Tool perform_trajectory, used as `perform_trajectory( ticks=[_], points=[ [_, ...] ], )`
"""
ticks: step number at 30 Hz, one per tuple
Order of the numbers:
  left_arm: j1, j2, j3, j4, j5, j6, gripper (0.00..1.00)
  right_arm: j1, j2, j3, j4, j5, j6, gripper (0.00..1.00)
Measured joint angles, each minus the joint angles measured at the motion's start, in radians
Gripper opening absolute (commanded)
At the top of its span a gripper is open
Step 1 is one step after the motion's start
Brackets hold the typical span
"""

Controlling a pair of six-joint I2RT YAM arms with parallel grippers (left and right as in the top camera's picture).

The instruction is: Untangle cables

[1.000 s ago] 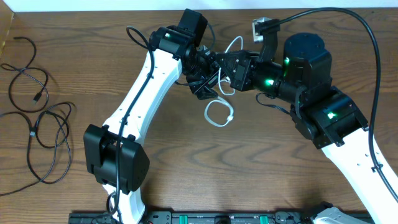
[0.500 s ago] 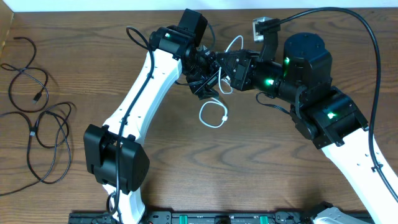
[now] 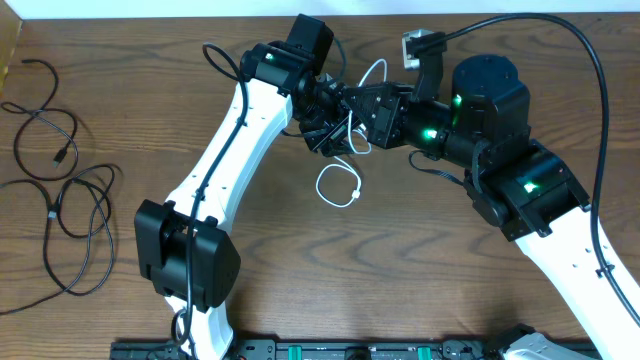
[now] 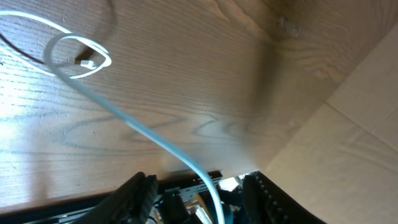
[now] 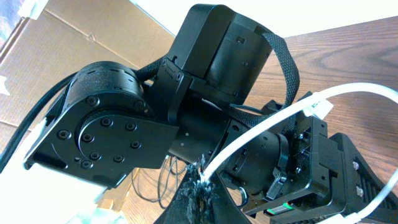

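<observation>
White cable (image 4: 155,142) strung front-to-back: loop with plug hanging above desk (image 3: 300,260), rest rising to the jaws. Right jaws pinched on it; left jaws apart, cable running between (not clamped). Black cables (image 3: 62,157) far left.

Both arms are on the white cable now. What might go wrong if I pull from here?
1. The right gripper pinches the white cable, which only runs between the left gripper's parted fingers; it may slip free.
2. The cable's plug end hangs looped; pulling could cinch it into a knot.
3. The grippers sit nearly touching and might collide.
</observation>
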Motion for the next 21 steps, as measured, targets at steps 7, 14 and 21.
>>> perform_trajectory(
  ticks=[7, 14, 21],
  points=[
    [0.000, 0.000, 0.000, 0.000, 0.000, 0.000, 0.42, 0.000, 0.000, 0.000, 0.000, 0.000, 0.000, 0.01],
    [0.000, 0.000, 0.000, 0.000, 0.000, 0.001, 0.37, 0.000, 0.000, 0.000, 0.000, 0.000, 0.000, 0.01],
    [0.000, 0.000, 0.000, 0.000, 0.000, 0.000, 0.31, 0.000, 0.000, 0.000, -0.001, 0.000, 0.000, 0.01]
  ],
)
